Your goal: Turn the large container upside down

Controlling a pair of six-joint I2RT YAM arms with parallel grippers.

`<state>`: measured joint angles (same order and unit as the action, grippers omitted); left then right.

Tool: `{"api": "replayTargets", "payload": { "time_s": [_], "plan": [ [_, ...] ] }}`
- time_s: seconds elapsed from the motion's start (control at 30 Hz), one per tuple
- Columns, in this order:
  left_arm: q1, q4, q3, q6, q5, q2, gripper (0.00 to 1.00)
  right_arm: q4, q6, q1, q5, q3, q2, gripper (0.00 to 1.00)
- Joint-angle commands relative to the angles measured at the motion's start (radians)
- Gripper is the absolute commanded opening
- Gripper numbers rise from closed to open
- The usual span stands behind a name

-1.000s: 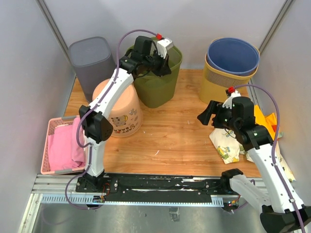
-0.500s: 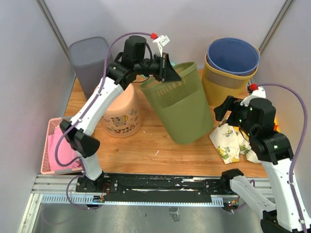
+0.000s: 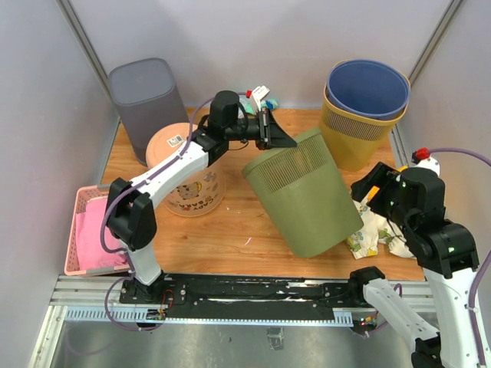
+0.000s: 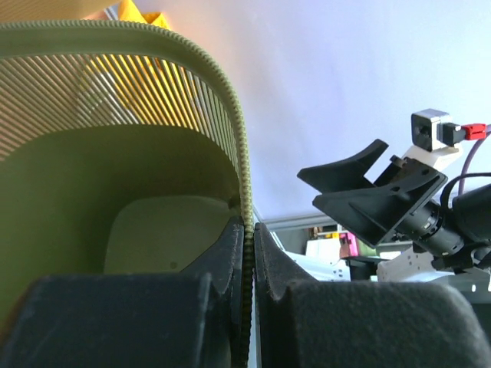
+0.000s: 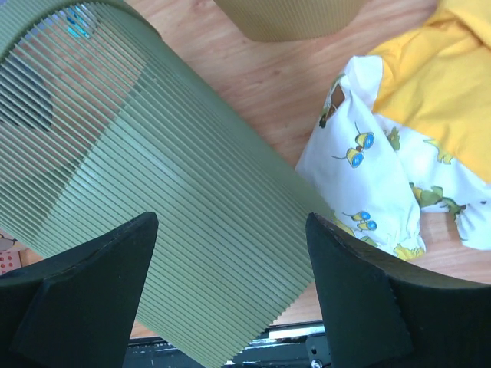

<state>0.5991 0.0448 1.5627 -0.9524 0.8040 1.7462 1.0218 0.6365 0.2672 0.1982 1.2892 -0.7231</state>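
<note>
Wooden table (image 3: 245, 211) between grey partitions: the large olive-green ribbed plastic basket (image 3: 303, 195) hangs tipped roughly onto its side, mouth toward the back wall. By the look of it the turn is about half done, with the rim not yet set down. The left claw (image 4: 247, 234) is clenched on the rim, while the right claw (image 5: 232, 222) gapes, released, alongside the basket wall. The basket looks empty. A blue bin (image 3: 368, 84) nests in a yellow one (image 3: 345, 138), and a pink crate (image 3: 71, 238) holds pink cloth (image 3: 100, 230).

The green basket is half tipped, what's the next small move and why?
Probably ease the open right gripper onto the ribbed wall of the green basket to steady it: the left gripper pinches only the rim, and the basket leans tilted, not yet inverted.
</note>
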Motion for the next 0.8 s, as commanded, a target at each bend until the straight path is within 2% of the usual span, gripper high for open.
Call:
{"api": "replayTargets", "payload": {
  "time_s": [0.0, 0.03, 0.13, 0.23, 0.4, 0.57, 0.77],
  "plan": [
    [0.019, 0.149, 0.016, -0.048, 0.025, 0.033, 0.01, 0.052, 0.108, -0.010, 0.029, -0.072, 0.045, 0.80],
    [0.019, 0.099, 0.031, 0.000, 0.004, 0.049, 0.08, 0.052, 0.128, -0.010, 0.025, -0.092, 0.056, 0.81],
    [0.019, -0.076, 0.088, 0.164, -0.068, 0.095, 0.40, 0.059, 0.200, -0.010, -0.039, -0.138, 0.086, 0.82],
    [0.019, -0.242, 0.167, 0.315, -0.168, 0.131, 0.58, 0.053, 0.269, -0.010, -0.101, -0.208, 0.111, 0.82],
    [0.019, -0.390, 0.277, 0.464, -0.236, 0.144, 0.68, 0.054, 0.345, -0.011, -0.118, -0.288, 0.169, 0.82],
    [0.021, -0.478, 0.339, 0.546, -0.290, 0.106, 0.71, 0.094, 0.400, -0.011, -0.046, -0.295, 0.225, 0.82],
    [0.021, -0.596, 0.383, 0.633, -0.425, 0.070, 0.73, 0.176, 0.431, -0.011, 0.016, -0.272, 0.256, 0.81]
  ]
}}
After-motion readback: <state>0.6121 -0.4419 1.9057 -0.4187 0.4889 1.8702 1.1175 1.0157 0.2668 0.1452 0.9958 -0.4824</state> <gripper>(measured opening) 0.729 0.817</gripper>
